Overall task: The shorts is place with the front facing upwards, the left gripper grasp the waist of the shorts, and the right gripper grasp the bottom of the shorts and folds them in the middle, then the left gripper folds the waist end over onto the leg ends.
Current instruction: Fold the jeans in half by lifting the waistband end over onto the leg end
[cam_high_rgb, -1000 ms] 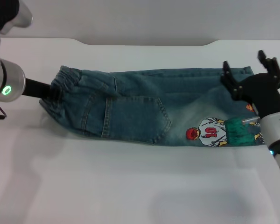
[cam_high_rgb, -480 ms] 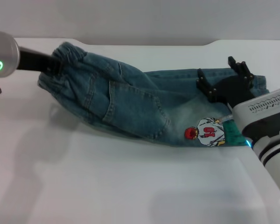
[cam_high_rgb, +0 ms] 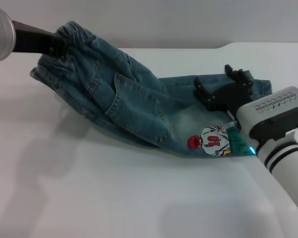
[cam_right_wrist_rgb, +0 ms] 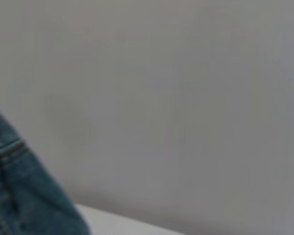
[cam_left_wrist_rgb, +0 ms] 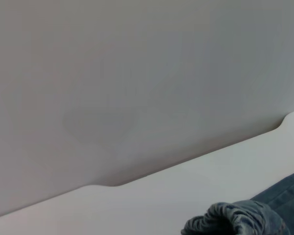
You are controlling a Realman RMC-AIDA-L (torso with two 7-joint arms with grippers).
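Observation:
The blue-green denim shorts (cam_high_rgb: pixel 139 106) lie folded lengthwise on the white table (cam_high_rgb: pixel 114 198), with a cartoon figure print (cam_high_rgb: pixel 211 141) near the leg ends. My left gripper (cam_high_rgb: pixel 57 44) is shut on the ruffled waist (cam_high_rgb: pixel 74 34) and holds it lifted at the far left. The waist (cam_left_wrist_rgb: pixel 235 220) also shows in the left wrist view. Over the leg ends (cam_high_rgb: pixel 258 87) at the right, my right gripper (cam_high_rgb: pixel 223 89) stands open with nothing between its black prongs. A strip of denim (cam_right_wrist_rgb: pixel 19 196) shows in the right wrist view.
A pale wall (cam_high_rgb: pixel 188 20) rises behind the table's far edge. Bare table surface spreads in front of the shorts and to the left.
My left gripper has lifted the waist up and toward the far left, dragging the denim off the table. The right gripper has moved left over the leg ends.

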